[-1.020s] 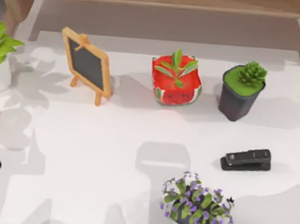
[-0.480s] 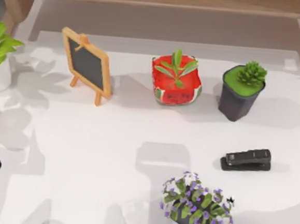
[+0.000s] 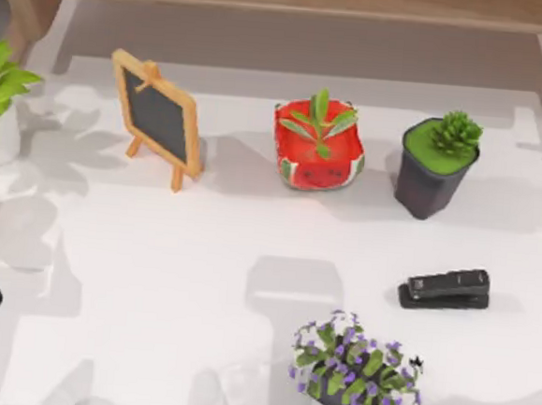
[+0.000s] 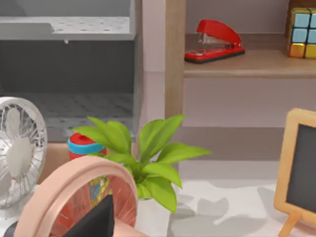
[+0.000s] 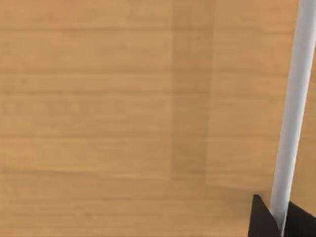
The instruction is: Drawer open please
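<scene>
Right gripper [image 5: 280,217] is hard up against the drawer front [image 5: 123,113], a flat wood panel. Its dark fingertips [image 5: 260,219] sit either side of the handle [image 5: 295,108], a pale bar running across the panel. They look pinched on it, though so little of them shows that I can't be sure. Where the drawer sits in the room I can't place.

Handling guess: rigid wood front, stiff bar, smooth and likely slippery. Grip mid-bar, squeeze firmly, pull straight out along the slide; off-axis pull could bind it.

Left arm parked at the table's left edge, near the leafy plant [image 4: 143,158]; can't tell its jaw state.
</scene>
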Controlling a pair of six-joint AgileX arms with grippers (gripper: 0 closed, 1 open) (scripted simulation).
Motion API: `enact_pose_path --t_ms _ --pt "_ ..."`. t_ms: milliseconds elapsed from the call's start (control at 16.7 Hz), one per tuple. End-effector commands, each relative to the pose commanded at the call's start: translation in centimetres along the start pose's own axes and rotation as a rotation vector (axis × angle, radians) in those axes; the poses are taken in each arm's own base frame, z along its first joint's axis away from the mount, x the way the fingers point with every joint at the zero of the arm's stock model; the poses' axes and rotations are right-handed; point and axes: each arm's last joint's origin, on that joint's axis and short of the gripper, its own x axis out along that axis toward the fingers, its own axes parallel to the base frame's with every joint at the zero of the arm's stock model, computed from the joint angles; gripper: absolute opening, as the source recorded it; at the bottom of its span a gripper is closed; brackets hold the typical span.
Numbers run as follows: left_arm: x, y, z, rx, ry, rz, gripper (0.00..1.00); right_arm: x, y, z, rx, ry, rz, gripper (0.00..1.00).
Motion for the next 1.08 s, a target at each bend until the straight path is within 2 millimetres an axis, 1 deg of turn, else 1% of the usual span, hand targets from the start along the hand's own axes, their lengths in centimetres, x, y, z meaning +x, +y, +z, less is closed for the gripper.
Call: enact_pose_path --t_ms 120,360,480,540,840,900,1080 --pt "0.0 0.0 0.0 0.0 0.0 0.0 1.0 -0.9 0.0 -0.1 0.0 0.002 -0.002 0.0" --pt "0.0 0.0 0.0 0.0 0.0 0.0 1.0 -4.6 0.1 -0.1 0.001 0.003 0.002 0.0" --pt "0.0 0.0 0.0 0.0 0.0 0.0 1.0 -5.9 0.1 0.0 0.001 0.002 0.002 0.0" --pt "0.0 0.0 0.0 0.0 0.0 0.0 1.0 -6.2 0.1 0.0 0.0 0.001 0.001 0.0" --pt "0.0 0.0 0.0 0.0 0.0 0.0 1.0 -6.2 0.1 0.0 0.0 -0.001 0.0 0.0" --pt "0.0 0.0 0.0 0.0 0.0 0.0 1.0 -6.6 0.1 -0.1 -0.002 -0.002 -0.002 0.0" --pt "0.0 0.0 0.0 0.0 0.0 0.0 1.0 -8.9 0.2 -0.3 0.0 0.004 0.002 0.0"
